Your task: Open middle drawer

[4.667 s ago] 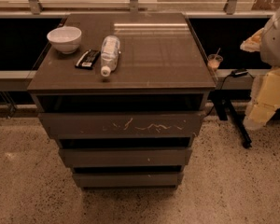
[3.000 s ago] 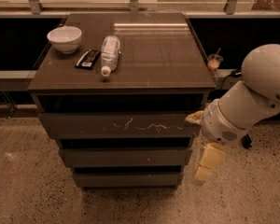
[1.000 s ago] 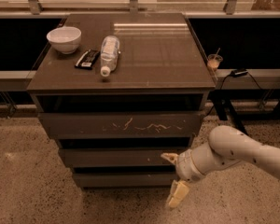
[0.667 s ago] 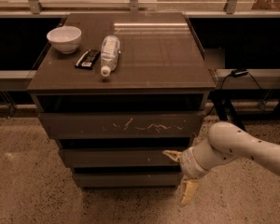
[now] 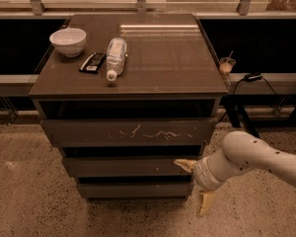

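Note:
The middle drawer [image 5: 123, 167] is a plain dark front under the scratched top drawer front [image 5: 128, 132], and it sits shut, flush with the cabinet. My gripper [image 5: 193, 185] is low at the cabinet's front right corner, on a white arm [image 5: 251, 157] that comes in from the right. It is open. Its upper finger [image 5: 184, 164] points left and lies against the right end of the middle drawer front. Its lower finger [image 5: 204, 204] hangs down towards the floor, beside the bottom drawer [image 5: 133, 189].
On the cabinet top [image 5: 167, 58] stand a white bowl [image 5: 68, 41], a dark flat packet [image 5: 92, 62] and a lying plastic bottle [image 5: 116, 57]. A small cup [image 5: 227, 64] and a cable rest on a ledge at the right. Speckled floor [image 5: 29, 196] surrounds the cabinet.
The arm has shifted a little to the right and the lower finger has swung right and down. The upper finger stays at the right end of the middle drawer. The drawers have not moved.

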Tool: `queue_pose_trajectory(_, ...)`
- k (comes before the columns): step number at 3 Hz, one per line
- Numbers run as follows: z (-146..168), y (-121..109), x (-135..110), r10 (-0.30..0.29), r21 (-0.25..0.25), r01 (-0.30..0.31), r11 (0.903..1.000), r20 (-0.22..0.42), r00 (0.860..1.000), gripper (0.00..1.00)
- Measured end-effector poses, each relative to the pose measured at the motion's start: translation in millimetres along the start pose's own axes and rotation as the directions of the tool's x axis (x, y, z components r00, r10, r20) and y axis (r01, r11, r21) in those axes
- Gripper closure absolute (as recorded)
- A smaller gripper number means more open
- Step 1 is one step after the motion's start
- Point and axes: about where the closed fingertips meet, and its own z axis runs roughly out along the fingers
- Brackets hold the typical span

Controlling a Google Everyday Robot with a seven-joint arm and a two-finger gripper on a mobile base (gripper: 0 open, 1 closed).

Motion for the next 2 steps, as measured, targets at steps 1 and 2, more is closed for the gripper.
queue_pose_trajectory(1,9.7,-6.0,31.5,0.114,0.059,-0.113,0.9919,-0.016,0.993,0.0)
queue_pose_trajectory(2,23.9,-17.5,74.6,0.288,0.148,-0.282,0.948,-0.023,0.957,0.0)
